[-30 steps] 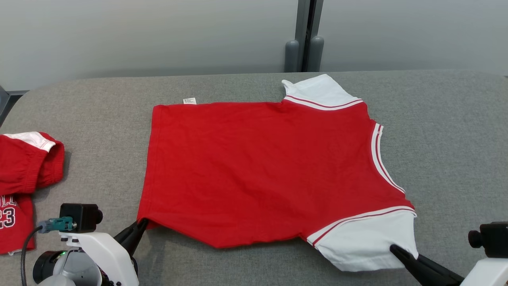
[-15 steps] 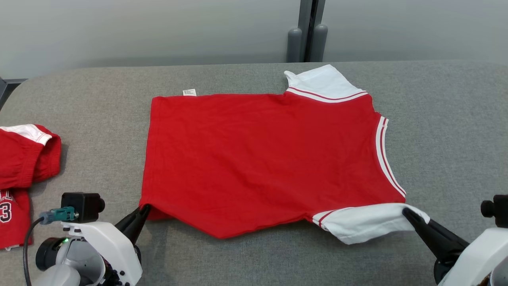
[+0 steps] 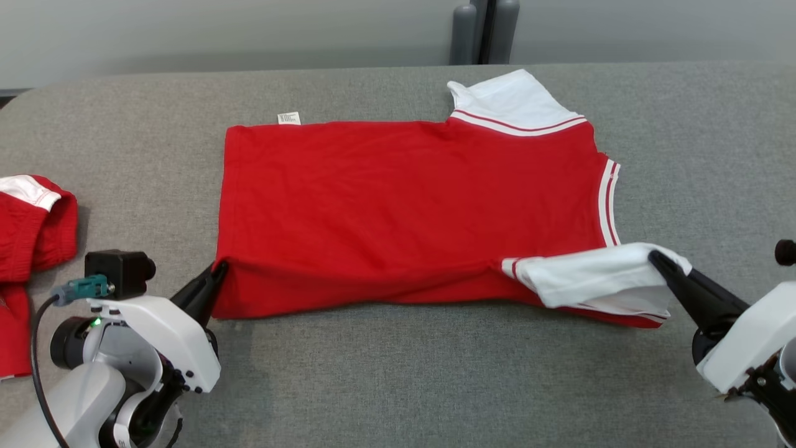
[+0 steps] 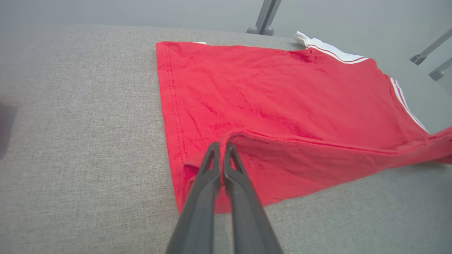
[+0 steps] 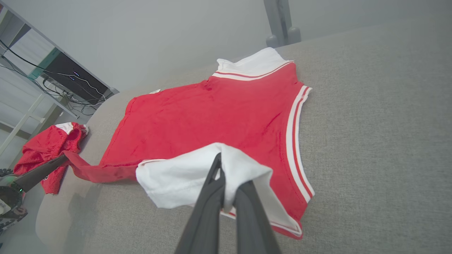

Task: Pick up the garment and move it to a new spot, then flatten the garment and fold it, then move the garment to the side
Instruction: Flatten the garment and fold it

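Note:
A red T-shirt with white sleeves [image 3: 398, 199] lies spread on the grey cushioned table [image 3: 398, 386], its collar toward the right. My left gripper [image 3: 217, 271] is shut on the near hem corner [image 4: 226, 141], which is lifted and rolled back over the body. My right gripper [image 3: 656, 258] is shut on the near white sleeve [image 3: 597, 277], raised and folded inward over the red cloth [image 5: 197, 176]. The far white sleeve [image 3: 510, 99] lies flat. In the right wrist view the left gripper's finger [image 5: 39, 173] pulls the hem taut.
A second red garment [image 3: 25, 249] with white trim and numbers is bunched at the table's left edge, beside my left arm. Grey posts [image 3: 485, 31] stand behind the far edge. Shelving with cables [image 5: 53, 77] stands off to the left.
Both grippers have carried the shirt's near edge away from me, folding the hem corner and white sleeve up over the body. The head camera has tilted, shifting the scene upward.

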